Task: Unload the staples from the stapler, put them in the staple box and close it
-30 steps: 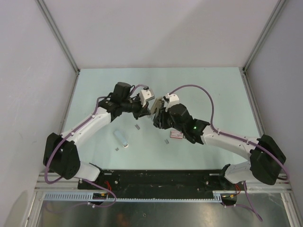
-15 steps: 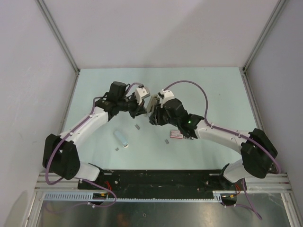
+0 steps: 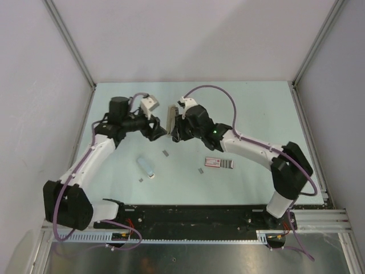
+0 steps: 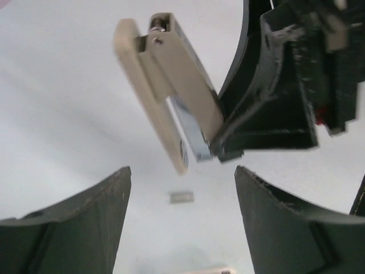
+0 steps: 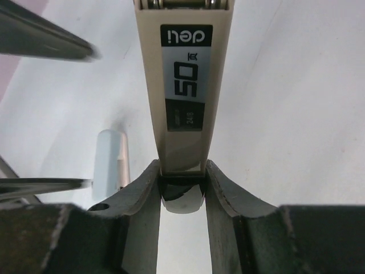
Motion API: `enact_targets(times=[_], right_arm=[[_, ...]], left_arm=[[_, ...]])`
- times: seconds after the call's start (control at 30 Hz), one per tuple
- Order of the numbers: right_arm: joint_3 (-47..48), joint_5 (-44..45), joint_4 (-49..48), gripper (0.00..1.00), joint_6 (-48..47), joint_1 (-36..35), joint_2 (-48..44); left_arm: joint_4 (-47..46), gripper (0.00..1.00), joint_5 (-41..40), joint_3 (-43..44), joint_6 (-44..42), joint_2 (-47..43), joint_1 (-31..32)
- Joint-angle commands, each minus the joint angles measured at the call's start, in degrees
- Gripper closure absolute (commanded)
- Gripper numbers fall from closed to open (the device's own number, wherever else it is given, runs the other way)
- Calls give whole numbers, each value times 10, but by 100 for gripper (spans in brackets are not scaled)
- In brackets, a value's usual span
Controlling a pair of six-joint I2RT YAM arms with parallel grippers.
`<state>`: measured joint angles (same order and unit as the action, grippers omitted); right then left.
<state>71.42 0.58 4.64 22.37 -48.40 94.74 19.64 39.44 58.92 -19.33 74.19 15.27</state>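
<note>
Backdrop: pale green counter (image 3: 262, 114), white walls on three sides.
Top, stapler (image 3: 169, 118): mid-counter, between the two grippers.
Top, right gripper (image 3: 174, 128): jaws pinching one end of the stapler.
Top, left gripper (image 3: 159, 130): just left of the stapler, apart from it.
Top, staples (image 3: 166, 153): short strips loose on the counter, nearer the bases; blue piece (image 3: 146, 166) and pink-white box (image 3: 219, 163) near them.
Left wrist: jaws spread wide and gripping nothing. Stapler ahead, hinged open, silver rail showing. One strip on the counter beyond it.
Right wrist: jaws pressed on the stapler's sides, label facing the camera.
</note>
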Motion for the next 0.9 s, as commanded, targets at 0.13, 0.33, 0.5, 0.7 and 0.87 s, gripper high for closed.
enact_targets(times=[0.13,0.33,0.5,0.7,0.87], right_arm=[[193,36,144,100,-49,10,134],[374,83,289,100,-91,0,261],[521,86,391,100,-107,0,360],[629,76,453,100,-112,-2,441],[636,59,448,88,-108,-1,453]], left_arm=[[-9,11,102,34,100,-56,-213],[-2,6,147,26,117,-53,-293],[17,7,142,15,104,-65,-297],[48,8,122,3,74,-72,-296],[72,7,107,-3,42,-75,-288]])
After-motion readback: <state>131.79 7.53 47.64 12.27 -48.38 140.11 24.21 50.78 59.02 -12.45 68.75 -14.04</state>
